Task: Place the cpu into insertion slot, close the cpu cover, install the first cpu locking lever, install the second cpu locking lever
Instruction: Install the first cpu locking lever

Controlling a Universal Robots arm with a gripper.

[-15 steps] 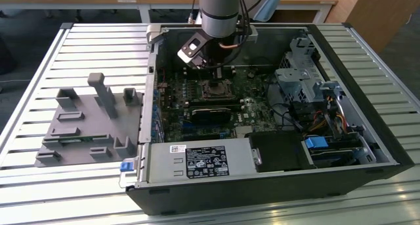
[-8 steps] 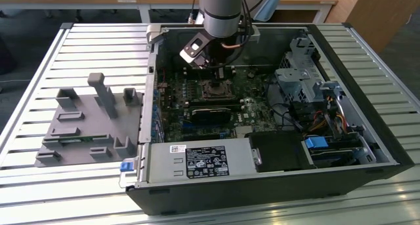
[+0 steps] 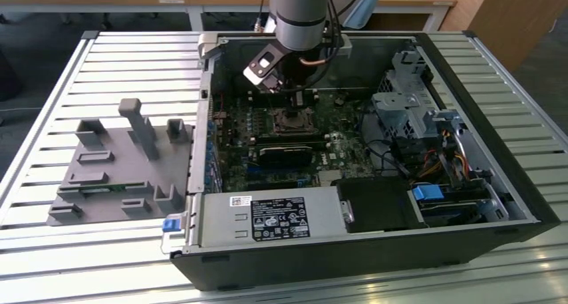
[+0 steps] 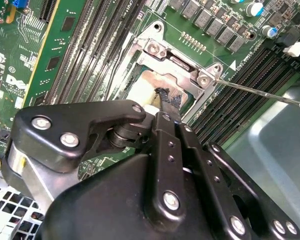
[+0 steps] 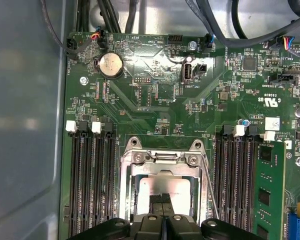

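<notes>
We see the arm point(image 3: 297, 11) reaching down into an open computer case point(image 3: 355, 261) that lies on the slatted bench point(image 3: 53, 71). The gripper point(image 3: 300, 99) sits directly above the insertion slot point(image 3: 291, 122) on the green motherboard point(image 5: 155, 100).

In the first wrist view the cpu point(image 5: 162, 184) lies flat in the slot. Its dull silver face shows through the window of the cpu cover point(image 5: 126, 185), which appears to lie down around it. The gripper point(image 5: 162, 200) has its jaws pressed together, with only a thin seam between the two black fingers. The tips sit over the cpu's face near its middle, not around its edges. They pinch nothing that we can see.

The second wrist view shows the same from the other side. The gripper point(image 4: 166, 102) narrows to a closed point on or just above the cpu point(image 4: 146, 82); we cannot tell whether it touches.

A thin wire locking lever point(image 4: 260, 92) sticks out from the corner of the cover's frame. It slants free above the memory slots beside the socket.

Elsewhere on the board we note a coin cell battery point(image 5: 111, 65) and a seated memory module point(image 5: 267, 190). At the exterior view's left, a grey fixture point(image 3: 116, 164) rests on the bench beside the case. The power supply point(image 3: 266, 217) fills the near corner of the case.
</notes>
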